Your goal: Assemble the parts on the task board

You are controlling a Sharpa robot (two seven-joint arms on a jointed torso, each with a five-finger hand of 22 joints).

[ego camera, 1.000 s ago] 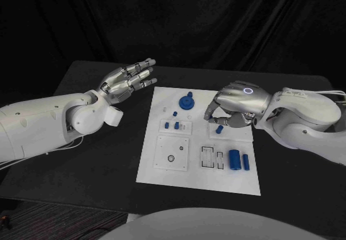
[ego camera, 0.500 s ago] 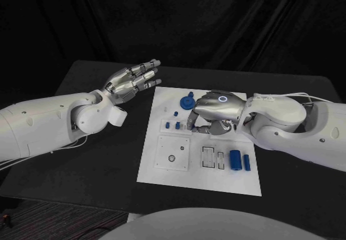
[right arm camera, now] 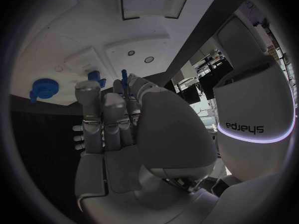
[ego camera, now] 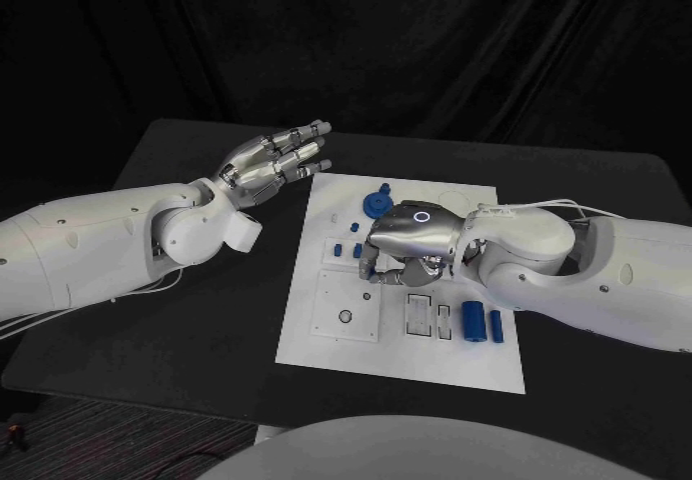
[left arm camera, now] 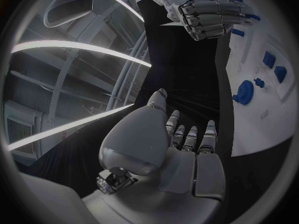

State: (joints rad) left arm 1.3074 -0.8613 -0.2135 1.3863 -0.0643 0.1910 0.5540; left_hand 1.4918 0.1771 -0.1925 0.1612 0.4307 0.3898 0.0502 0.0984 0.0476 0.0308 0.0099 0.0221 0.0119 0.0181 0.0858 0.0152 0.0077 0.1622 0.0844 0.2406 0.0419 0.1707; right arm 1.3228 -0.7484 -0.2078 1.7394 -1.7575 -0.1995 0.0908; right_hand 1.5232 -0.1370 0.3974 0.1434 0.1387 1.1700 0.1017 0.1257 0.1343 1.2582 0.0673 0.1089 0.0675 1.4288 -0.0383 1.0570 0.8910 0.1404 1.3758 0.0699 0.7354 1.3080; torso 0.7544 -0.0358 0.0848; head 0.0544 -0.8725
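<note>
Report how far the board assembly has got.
Early stage. Done: a blue gear appears seated at the far end of the task board. In hand: the right robot hand pinches a slim blue part over the board's middle. Left: two blue cylinders lie loose, and the left robot hand is open beside the board.

A robotics lab or test cell, by its staging; a black table (ego camera: 188,330) stands before black curtains (ego camera: 433,60) hung in folds; a white task board (ego camera: 397,350) with cut-out slots lies at the table's middle; long strip lights overhead.
</note>
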